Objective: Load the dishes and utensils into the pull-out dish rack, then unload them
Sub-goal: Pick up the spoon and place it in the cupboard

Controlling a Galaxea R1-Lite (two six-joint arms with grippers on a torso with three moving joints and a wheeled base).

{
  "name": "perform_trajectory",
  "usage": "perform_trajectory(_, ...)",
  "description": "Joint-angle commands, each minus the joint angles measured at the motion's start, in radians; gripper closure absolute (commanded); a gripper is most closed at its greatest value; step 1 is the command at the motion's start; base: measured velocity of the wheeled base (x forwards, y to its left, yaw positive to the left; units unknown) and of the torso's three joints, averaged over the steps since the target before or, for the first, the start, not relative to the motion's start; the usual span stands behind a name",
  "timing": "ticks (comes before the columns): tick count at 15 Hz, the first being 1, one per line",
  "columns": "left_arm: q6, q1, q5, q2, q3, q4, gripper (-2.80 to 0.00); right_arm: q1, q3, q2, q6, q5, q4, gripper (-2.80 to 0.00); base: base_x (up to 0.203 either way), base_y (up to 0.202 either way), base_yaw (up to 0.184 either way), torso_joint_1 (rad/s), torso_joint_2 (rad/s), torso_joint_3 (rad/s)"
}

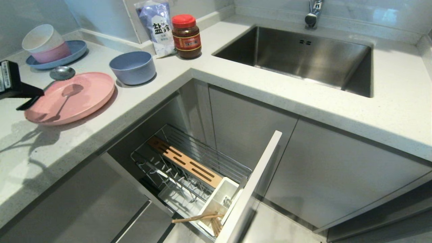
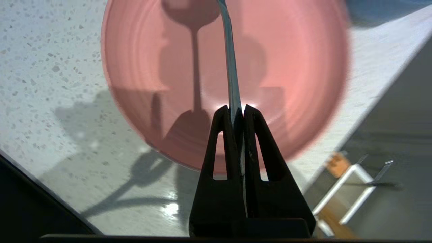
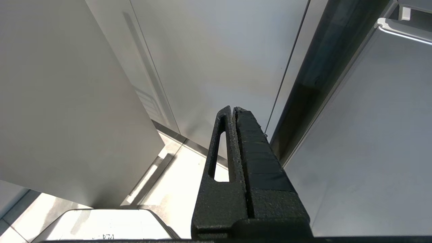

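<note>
My left gripper (image 1: 39, 92) (image 2: 235, 108) is shut on the end of the silver spoon's handle (image 2: 231, 67). It holds the spoon (image 1: 62, 72) in the air over the pink plate (image 1: 81, 101) (image 2: 297, 67), where its shadow falls. The blue-grey bowl (image 1: 133, 67) stands on the counter just right of the plate. The pull-out dish rack (image 1: 202, 158) is drawn out below the counter. The wooden chopsticks (image 1: 197, 218) lie at its front end by the white cutlery cup (image 1: 219, 199). My right gripper (image 3: 233, 108) is shut and empty, parked low beside cabinet fronts.
Cream and pink bowls stacked on a blue plate (image 1: 50, 50) stand at the counter's back left. A salt bag (image 1: 157, 27) and a red-lidded jar (image 1: 186, 35) stand in the corner. The steel sink (image 1: 303, 57) lies to the right. The rack's grey front panel (image 1: 253, 189) juts out.
</note>
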Motion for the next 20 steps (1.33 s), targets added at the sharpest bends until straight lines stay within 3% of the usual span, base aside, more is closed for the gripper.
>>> perform_trajectory(1, -0.064, -0.036, 0.001, -0.063, -0.017, 0.002, 0.00, 0.001, 0.002, -0.004, 0.000, 0.000, 0.000, 0.00, 0.000, 0.000, 0.000, 0.000, 0.00, 0.000)
perform_trajectory(7, -0.283, -0.237, 0.013, -0.109, -0.053, 0.007, 0.00, 0.000, 0.002, -0.004, 0.000, 0.000, 0.000, 0.00, 0.000, 0.000, 0.000, 0.000, 0.00, 0.000)
perform_trajectory(9, -0.287, -0.247, 0.068, -0.108, -0.042, 0.012, 0.00, 0.001, 0.002, -0.004, 0.000, 0.000, 0.000, 0.00, 0.000, 0.000, 0.000, 0.000, 0.00, 0.000)
perform_trajectory(11, -0.232, -0.222, 0.178, -0.095, -0.031, 0.011, 0.00, 0.001, 0.002, -0.004, 0.000, 0.000, 0.000, 0.00, 0.000, 0.000, 0.000, 0.000, 0.00, 0.000)
perform_trajectory(13, -0.218, -0.207, 0.284, -0.077, -0.025, 0.011, 0.00, 0.000, 0.002, -0.004, 0.000, 0.000, 0.000, 0.00, 0.000, 0.000, 0.000, 0.000, 0.00, 0.000)
perform_trajectory(14, -0.205, -0.205, 0.326, -0.066, -0.018, 0.012, -2.80, 0.001, 0.002, -0.003, 0.000, 0.000, -0.001, 0.00, 0.000, 0.000, 0.000, 0.000, 0.00, 0.000)
perform_trajectory(20, -0.170, -0.205, 0.370, -0.008, -0.015, 0.069, -2.80, 0.001, 0.002, -0.004, 0.000, 0.000, 0.000, 0.00, 0.000, 0.000, 0.000, 0.000, 0.00, 0.000)
